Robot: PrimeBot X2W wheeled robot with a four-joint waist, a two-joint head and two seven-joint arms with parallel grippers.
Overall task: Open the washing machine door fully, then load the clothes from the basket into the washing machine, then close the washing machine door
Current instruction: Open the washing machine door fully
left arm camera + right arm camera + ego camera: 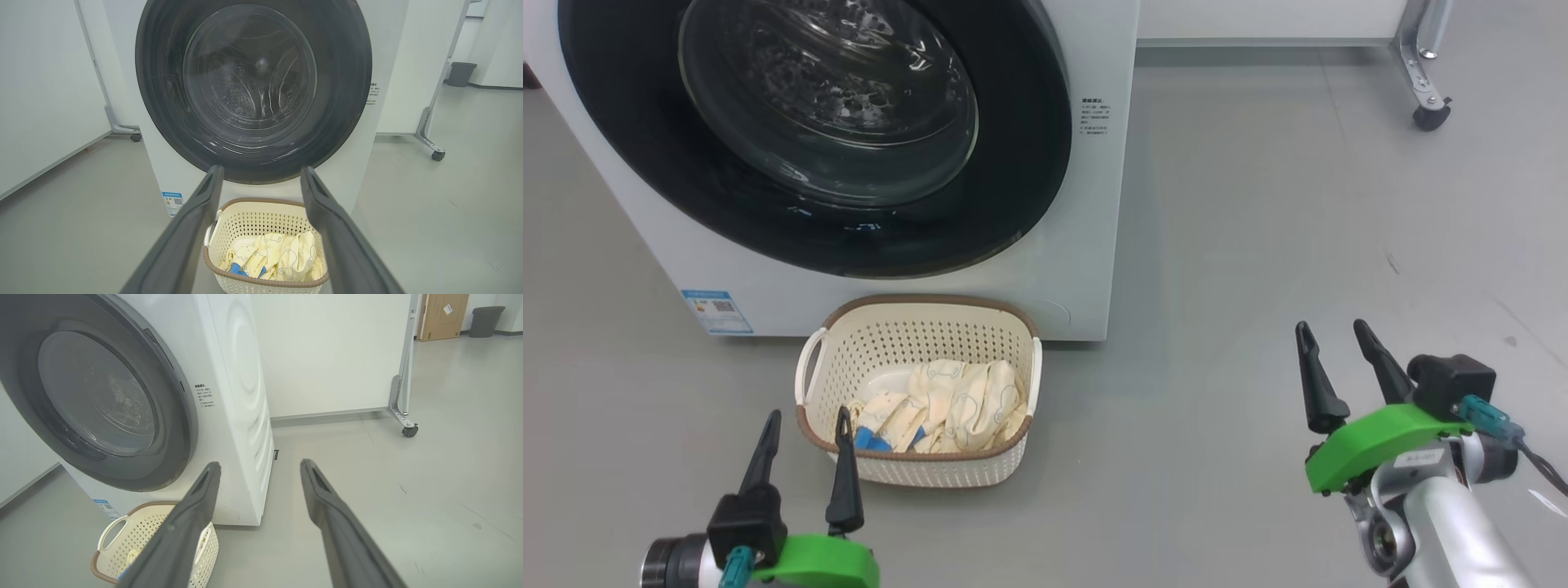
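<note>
Where left tool point(809, 413) gapes empty, basket point(931, 335) just ahead, clothes point(956, 400) inside.

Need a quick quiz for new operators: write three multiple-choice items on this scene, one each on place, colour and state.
1. Where is the basket relative to the washing machine? A) on top B) on the floor before it C) inside it
2. The rim of the washing machine door is: A) black B) red C) white
3. That door is: A) shut B) half open C) wide open
Answers: B, it stands on the floor at the machine's front; A, a glossy black ring; A, it lies flush with the front.
</note>
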